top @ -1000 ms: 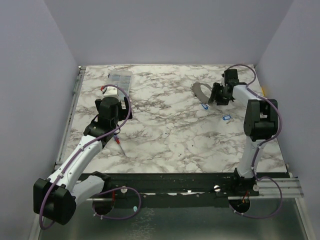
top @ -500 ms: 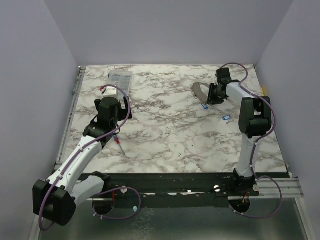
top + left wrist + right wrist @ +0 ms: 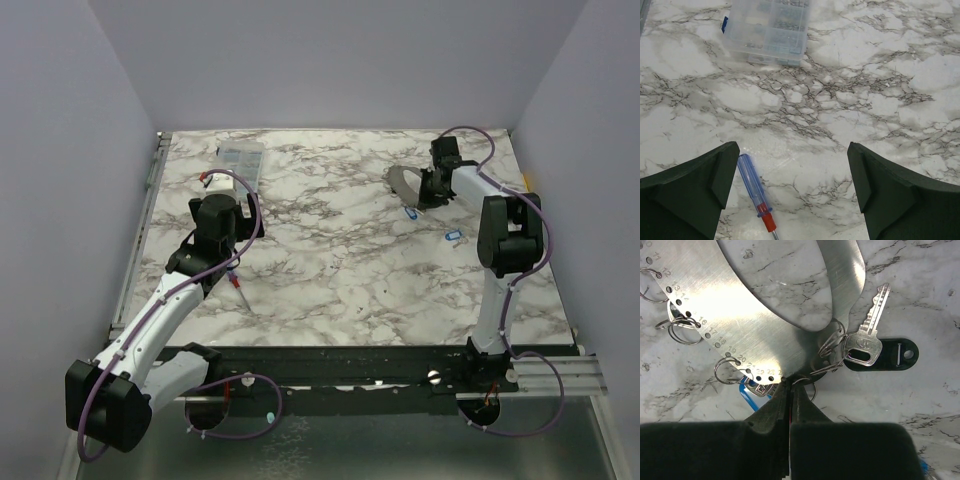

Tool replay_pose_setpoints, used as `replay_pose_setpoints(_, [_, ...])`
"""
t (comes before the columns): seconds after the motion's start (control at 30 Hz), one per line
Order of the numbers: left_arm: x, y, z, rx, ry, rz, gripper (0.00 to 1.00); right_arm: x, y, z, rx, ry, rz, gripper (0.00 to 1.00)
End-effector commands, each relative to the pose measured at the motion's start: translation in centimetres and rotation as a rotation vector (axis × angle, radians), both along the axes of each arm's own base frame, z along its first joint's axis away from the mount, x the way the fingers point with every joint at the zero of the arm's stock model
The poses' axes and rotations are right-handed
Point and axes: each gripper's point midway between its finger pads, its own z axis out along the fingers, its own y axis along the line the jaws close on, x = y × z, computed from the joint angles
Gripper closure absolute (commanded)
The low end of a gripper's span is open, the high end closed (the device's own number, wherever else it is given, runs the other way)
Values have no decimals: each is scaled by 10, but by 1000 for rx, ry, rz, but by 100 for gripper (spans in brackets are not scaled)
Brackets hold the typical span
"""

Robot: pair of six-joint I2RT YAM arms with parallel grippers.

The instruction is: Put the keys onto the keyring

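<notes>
The keyring [image 3: 755, 315] is a wide, thin metal band with numbered holes along its rim, and small wire rings hang from several of them. In the top view it lies at the far right of the table [image 3: 403, 178]. My right gripper [image 3: 790, 385] is shut, its tips pinching the band's near edge. A silver key [image 3: 867, 340] with a black tag [image 3: 892, 356] hangs on a wire ring to the right of the tips. A blue-headed key [image 3: 751, 390] shows under the band to the left. Another blue key [image 3: 451, 237] lies loose on the table. My left gripper [image 3: 792, 160] stands open over bare marble.
A screwdriver [image 3: 751, 185] with a clear blue handle lies just inside my left finger [image 3: 700, 190]. A clear plastic compartment box [image 3: 767, 27] sits beyond it, near the table's far left [image 3: 240, 155]. The purple walls close in the back and both sides.
My right gripper has moved slightly left onto the keyring and closed on its edge. The left arm has not moved.
</notes>
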Motion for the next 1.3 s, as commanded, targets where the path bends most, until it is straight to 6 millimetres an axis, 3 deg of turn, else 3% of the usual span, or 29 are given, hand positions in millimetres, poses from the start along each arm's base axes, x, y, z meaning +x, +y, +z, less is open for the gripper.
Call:
replay_pose_setpoints(0.0, [-2,-3,10,-16,-19,-12,2,-27,-10,-15,-54,102,3,99])
replay_pose_setpoints(0.27, [-2,-4,10,-18,-19,-16,2,-27,-6,7,-22,34,3,99])
replay_pose_setpoints(0.6, [-5,-9,17,-40,-45,-51,2,-30,33,52,218,-95,20,99])
replay_pose_setpoints(0.87, [-9,-23,25,-73,-78,-126,4,-45,68,81,453,-168,45,100])
replay_pose_setpoints(1.03, [-15,-34,34,-102,-116,-190,5,-57,85,105,600,-219,26,99])
replay_pose_setpoints(1.27, [-21,-52,43,-170,-190,-257,4,-74,101,157,807,-303,-24,99])
